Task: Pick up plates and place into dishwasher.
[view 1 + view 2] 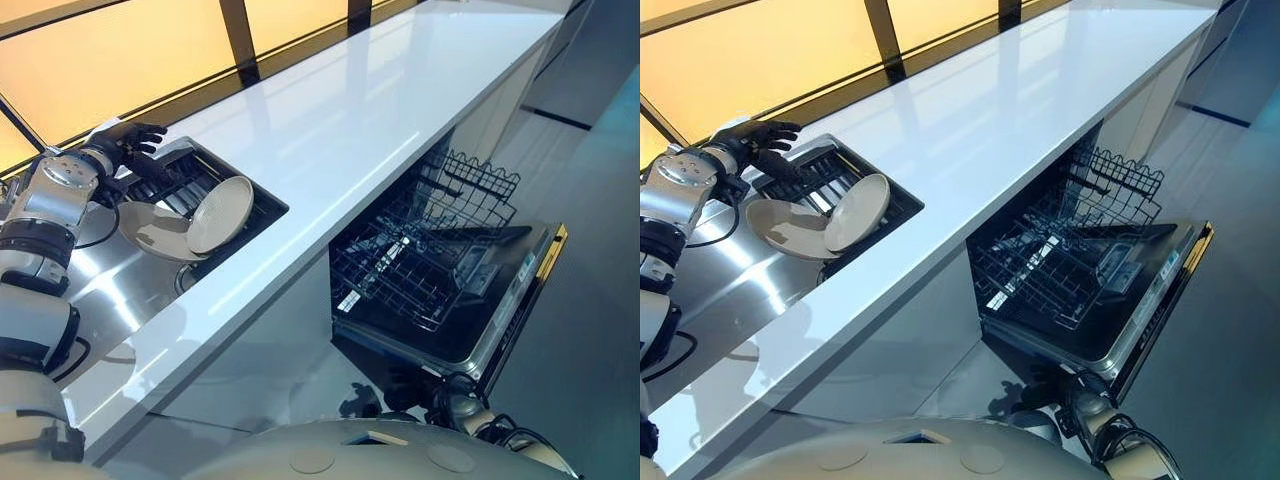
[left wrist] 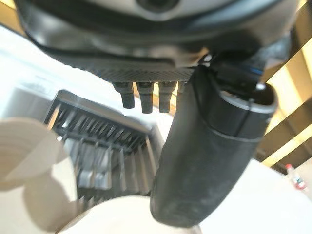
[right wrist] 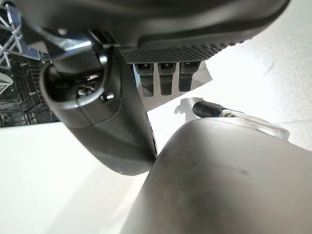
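Observation:
Two beige plates lie in the steel sink (image 1: pixel 110 290). One plate (image 1: pixel 152 230) lies nearly flat; the other plate (image 1: pixel 220 213) leans on it and on the black dish rack (image 1: pixel 190 180). My left hand (image 1: pixel 128 140) hovers open over the rack's far corner, just behind the plates, touching neither. Its wrist view has the thumb (image 2: pixel 209 146) and straight fingers (image 2: pixel 146 97) above the rack, with a plate (image 2: pixel 29 156) below. The dishwasher (image 1: pixel 500 300) stands open at the right, its wire rack (image 1: pixel 410 265) pulled out over the door. My right hand (image 3: pixel 102 122) hangs open and idle down by my side.
A long white countertop (image 1: pixel 380 110) runs from the sink to the far right, above the dishwasher. The lowered door juts out into the floor space in front. A window with dark frames (image 1: pixel 235 35) lines the back edge.

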`<state>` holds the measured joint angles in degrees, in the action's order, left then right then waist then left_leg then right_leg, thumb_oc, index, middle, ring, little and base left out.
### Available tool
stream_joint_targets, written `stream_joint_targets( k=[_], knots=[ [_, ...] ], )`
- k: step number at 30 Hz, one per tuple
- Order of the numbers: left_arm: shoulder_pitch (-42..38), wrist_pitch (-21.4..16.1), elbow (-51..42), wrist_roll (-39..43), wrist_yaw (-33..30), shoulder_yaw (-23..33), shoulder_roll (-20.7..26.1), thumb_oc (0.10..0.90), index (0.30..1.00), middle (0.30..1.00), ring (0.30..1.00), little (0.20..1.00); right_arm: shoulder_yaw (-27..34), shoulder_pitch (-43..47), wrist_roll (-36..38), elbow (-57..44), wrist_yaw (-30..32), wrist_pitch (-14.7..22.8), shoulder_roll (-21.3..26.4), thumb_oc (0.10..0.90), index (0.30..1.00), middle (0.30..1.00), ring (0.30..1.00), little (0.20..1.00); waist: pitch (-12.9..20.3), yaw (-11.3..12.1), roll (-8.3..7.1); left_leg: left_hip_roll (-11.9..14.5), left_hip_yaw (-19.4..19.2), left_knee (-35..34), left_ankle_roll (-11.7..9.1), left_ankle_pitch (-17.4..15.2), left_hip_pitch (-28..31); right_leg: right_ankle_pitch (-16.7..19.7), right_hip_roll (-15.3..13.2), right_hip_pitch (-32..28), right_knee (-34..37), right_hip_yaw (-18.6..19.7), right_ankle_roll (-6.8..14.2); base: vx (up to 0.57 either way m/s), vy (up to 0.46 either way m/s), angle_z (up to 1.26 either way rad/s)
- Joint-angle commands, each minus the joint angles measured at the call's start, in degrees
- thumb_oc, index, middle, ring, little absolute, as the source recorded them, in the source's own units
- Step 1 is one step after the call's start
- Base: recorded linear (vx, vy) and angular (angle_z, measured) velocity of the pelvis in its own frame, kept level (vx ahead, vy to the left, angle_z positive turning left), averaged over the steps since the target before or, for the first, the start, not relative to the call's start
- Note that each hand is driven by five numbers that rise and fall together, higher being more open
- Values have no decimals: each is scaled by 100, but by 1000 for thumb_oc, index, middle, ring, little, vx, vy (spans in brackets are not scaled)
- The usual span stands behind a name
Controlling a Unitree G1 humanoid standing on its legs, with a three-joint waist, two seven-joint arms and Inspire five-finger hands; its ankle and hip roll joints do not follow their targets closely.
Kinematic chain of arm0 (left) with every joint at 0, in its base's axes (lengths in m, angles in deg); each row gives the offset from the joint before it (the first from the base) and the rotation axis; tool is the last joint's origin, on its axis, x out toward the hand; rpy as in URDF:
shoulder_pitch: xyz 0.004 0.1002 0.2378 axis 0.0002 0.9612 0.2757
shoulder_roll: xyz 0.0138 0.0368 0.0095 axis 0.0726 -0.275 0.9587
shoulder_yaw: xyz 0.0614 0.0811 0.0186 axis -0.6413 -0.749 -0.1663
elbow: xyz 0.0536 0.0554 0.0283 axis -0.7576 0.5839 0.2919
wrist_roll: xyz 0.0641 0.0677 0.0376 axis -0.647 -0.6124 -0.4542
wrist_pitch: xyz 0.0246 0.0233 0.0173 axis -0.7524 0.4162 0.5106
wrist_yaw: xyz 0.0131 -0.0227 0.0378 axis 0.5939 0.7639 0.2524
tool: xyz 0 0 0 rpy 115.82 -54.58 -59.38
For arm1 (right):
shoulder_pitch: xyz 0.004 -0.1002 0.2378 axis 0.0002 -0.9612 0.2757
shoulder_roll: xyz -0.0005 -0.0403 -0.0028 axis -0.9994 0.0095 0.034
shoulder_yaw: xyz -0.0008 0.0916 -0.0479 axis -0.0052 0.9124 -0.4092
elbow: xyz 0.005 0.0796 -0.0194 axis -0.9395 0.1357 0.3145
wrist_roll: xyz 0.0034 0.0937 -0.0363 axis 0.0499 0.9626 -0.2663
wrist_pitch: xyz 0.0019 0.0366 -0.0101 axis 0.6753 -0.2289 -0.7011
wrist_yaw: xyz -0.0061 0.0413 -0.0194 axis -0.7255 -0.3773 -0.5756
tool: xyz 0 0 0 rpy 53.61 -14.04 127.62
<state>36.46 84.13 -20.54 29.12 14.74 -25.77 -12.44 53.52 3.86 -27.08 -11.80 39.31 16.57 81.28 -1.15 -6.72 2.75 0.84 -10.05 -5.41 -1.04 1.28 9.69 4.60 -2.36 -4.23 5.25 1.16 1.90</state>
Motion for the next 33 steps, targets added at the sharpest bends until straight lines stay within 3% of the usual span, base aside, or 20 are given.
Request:
stream_joint_targets(
  k=[1,12,23,28,33],
  knots=[
    [-658,-344,302,-379,-335,612,316,800,900,900,900,900,-350,-349,-379,342,-8,-24,405,800,900,900,900,900,-176,-135,55,-491,-56,336,505,-436,-193,-64,-168,197,-474,54,450,22,47,-8],
    [-372,-588,279,-178,-1049,1005,-15,800,900,900,900,900,-463,-422,-246,104,34,191,431,800,900,900,900,900,-483,-167,-135,-479,-125,482,559,-448,-463,-3,-200,553,-678,234,515,7,17,-6],
    [-787,-610,500,-116,-1332,790,-166,800,900,900,900,900,-632,-359,-22,-53,123,264,404,800,900,900,900,900,-871,-196,-333,-407,-224,816,599,-510,-845,139,-215,837,-738,374,593,-13,-4,-8],
    [-867,-605,572,72,-1303,783,-197,800,900,900,900,900,-665,-362,54,-109,186,305,390,800,900,900,900,900,-1000,-205,-418,-370,-231,884,602,-521,-942,207,-203,885,-686,412,621,0,0,0],
    [-1078,-376,560,690,-741,709,-221,800,900,900,900,900,-697,-312,185,-232,236,348,391,800,900,900,900,900,-1190,-200,-498,-347,-186,888,612,-492,-1084,281,-163,965,-631,474,634,-46,-18,0]
  ],
)
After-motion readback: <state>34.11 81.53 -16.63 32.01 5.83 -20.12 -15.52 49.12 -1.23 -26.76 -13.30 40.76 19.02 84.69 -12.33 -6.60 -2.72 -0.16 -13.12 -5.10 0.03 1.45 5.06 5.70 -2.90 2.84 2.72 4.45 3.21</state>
